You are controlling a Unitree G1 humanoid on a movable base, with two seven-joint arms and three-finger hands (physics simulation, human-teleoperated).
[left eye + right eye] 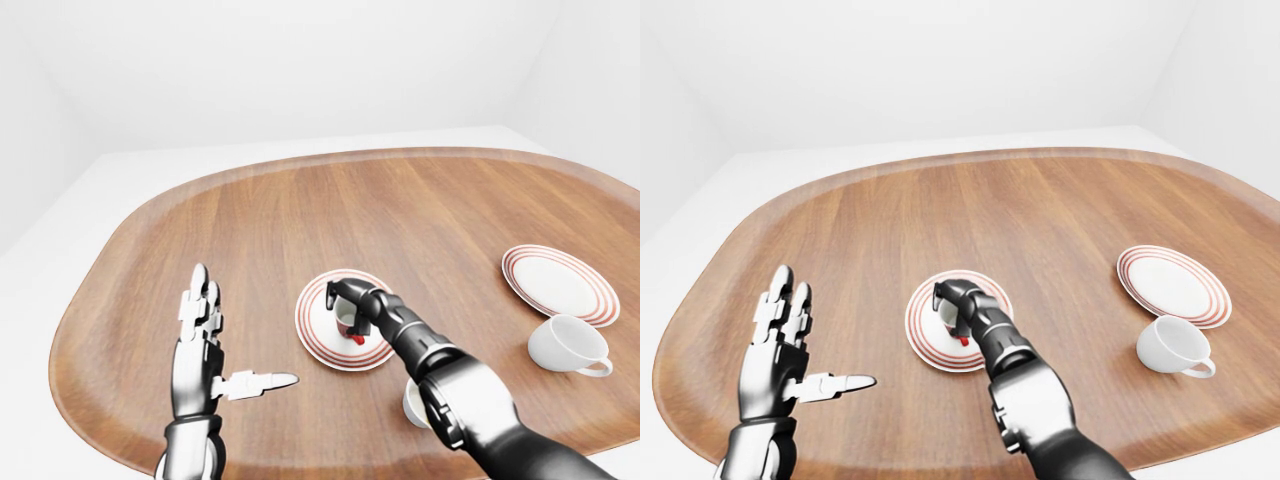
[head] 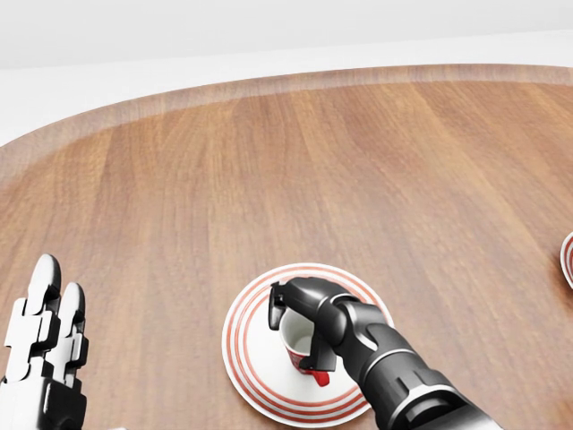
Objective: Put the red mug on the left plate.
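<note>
The red mug (image 2: 303, 348), white inside, stands upright over the middle of the left plate (image 2: 253, 363), a white plate with red rings. My right hand (image 2: 295, 333) reaches in from the bottom right, and its dark fingers (image 2: 315, 315) are closed round the mug's rim and side. I cannot tell whether the mug's base touches the plate. My left hand (image 1: 235, 335) is open and empty, palm down with the thumb out, low on the left of the left-eye view and well apart from the plate.
A second red-ringed plate (image 1: 560, 282) lies at the right of the wooden table (image 1: 300, 210), with a white mug (image 1: 568, 345) just below it. The table's rounded edge runs close under both arms.
</note>
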